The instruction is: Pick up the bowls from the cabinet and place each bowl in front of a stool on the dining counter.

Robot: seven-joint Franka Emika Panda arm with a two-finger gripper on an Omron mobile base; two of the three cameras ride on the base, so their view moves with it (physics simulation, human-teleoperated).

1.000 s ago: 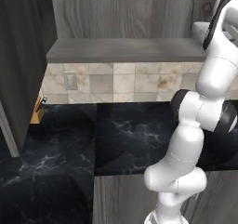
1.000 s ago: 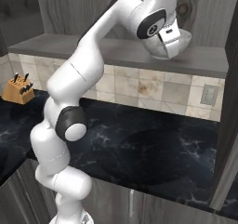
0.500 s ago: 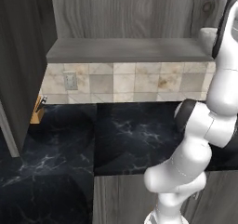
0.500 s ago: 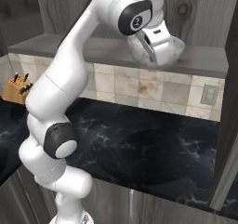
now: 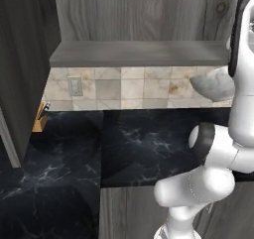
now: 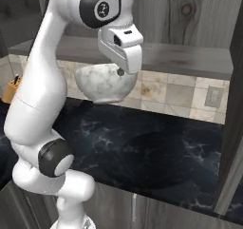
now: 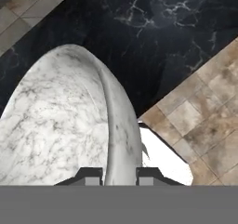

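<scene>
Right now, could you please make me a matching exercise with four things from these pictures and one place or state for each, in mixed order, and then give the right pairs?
Things:
1. marble bowl
2. knife block
3. wall outlet
4. cabinet shelf

Places or states:
A. on the tiled wall
B. bare grey wood above the tiles
C. gripped at its rim by the end effector, off the shelf
D. on the black countertop, at the far left

Pairs: 1-C, 2-D, 3-A, 4-B
</scene>
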